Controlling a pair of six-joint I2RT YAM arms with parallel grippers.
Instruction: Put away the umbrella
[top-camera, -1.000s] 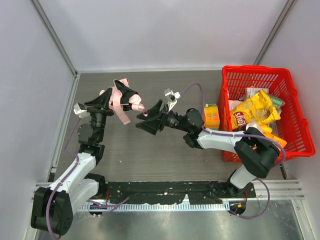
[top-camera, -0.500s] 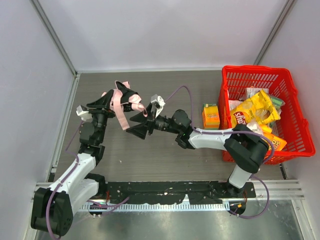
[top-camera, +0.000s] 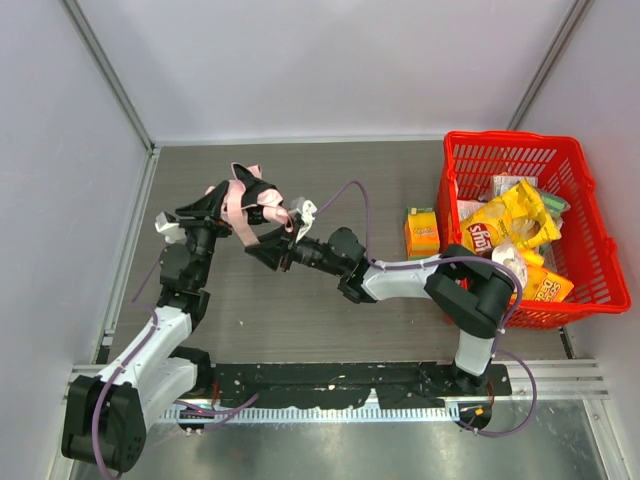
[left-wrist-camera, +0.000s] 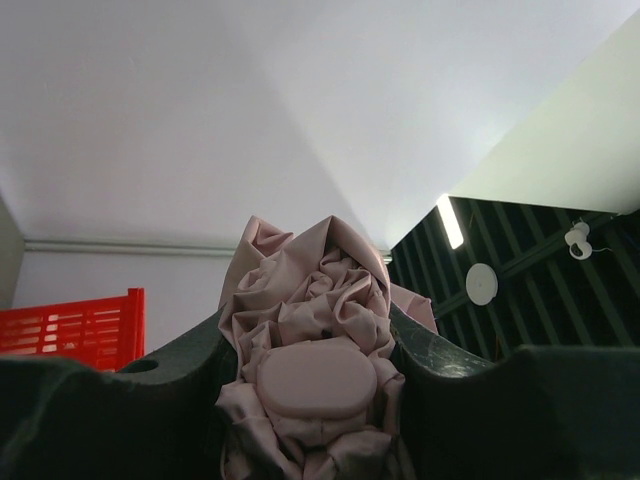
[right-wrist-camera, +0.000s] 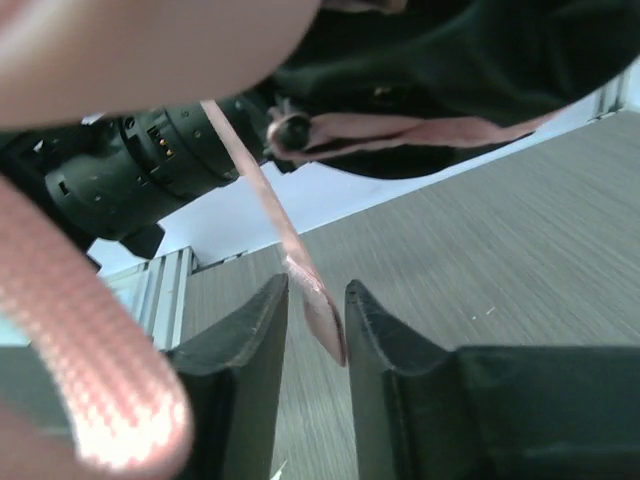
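The umbrella (top-camera: 245, 200) is held aloft at ten o'clock, the left gripper (left-wrist-camera: 305, 345) clenched on its bunched fabric. The right gripper (right-wrist-camera: 315, 300) has its jaws narrow about the strap (right-wrist-camera: 265, 195) tip (pinch unconfirmed). Step in hand, by judgement: securing the strap, which next calls for a firm pinch, then wrapping.

Pale pink umbrella (left-wrist-camera: 310, 300) collapsed, fabric crumpled, held aloft; narrow strap (right-wrist-camera: 315, 300) dangling.

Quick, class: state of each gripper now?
Left gripper: shut on the pale pink thin-fabric compact umbrella.
Right gripper: narrowly open, narrow pink strap between its jaws.
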